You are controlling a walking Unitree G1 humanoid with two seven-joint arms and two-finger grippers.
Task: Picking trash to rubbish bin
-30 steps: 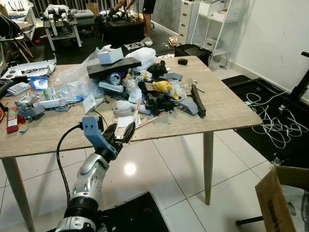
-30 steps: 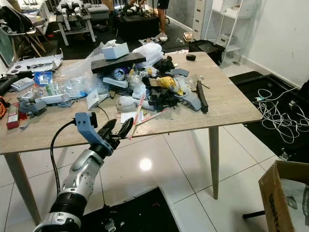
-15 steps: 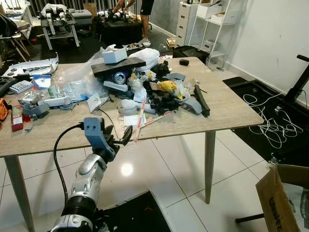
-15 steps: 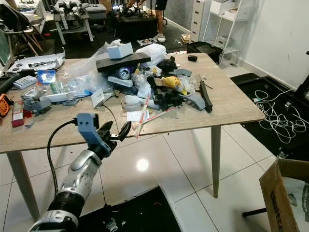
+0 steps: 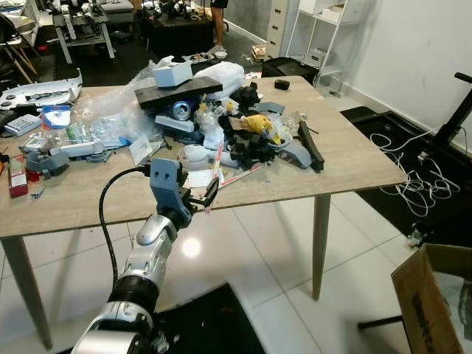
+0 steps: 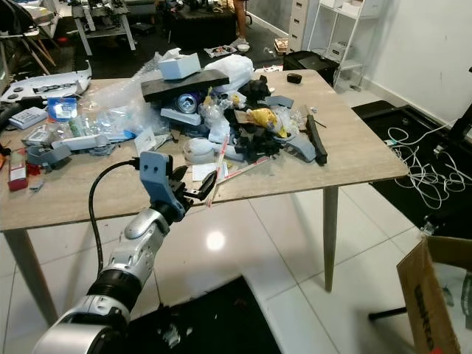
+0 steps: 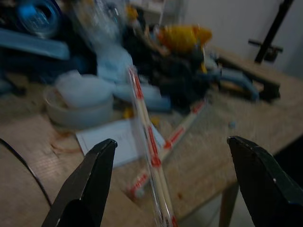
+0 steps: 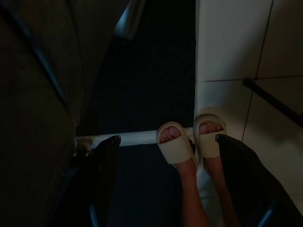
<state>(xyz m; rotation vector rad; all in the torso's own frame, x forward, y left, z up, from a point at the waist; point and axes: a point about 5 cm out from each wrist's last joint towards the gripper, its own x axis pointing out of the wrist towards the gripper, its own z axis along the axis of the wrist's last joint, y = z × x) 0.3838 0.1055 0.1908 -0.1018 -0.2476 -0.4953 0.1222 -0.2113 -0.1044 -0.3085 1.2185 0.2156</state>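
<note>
You are looking at a cardboard box (image 5: 435,299) running off the frame at 4 o'clock. The trash heap (image 5: 236,129) is burying its lower pieces. In the left wrist view the red-striped straw (image 7: 149,156) is blurring. A person's sandalled feet (image 8: 189,137) are showing, legs cut off.

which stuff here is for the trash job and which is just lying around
For the job:
left claw, open
wrapped chopsticks
trash pile
can
cardboard box

Lying about:
cables
remote
shelf
</note>
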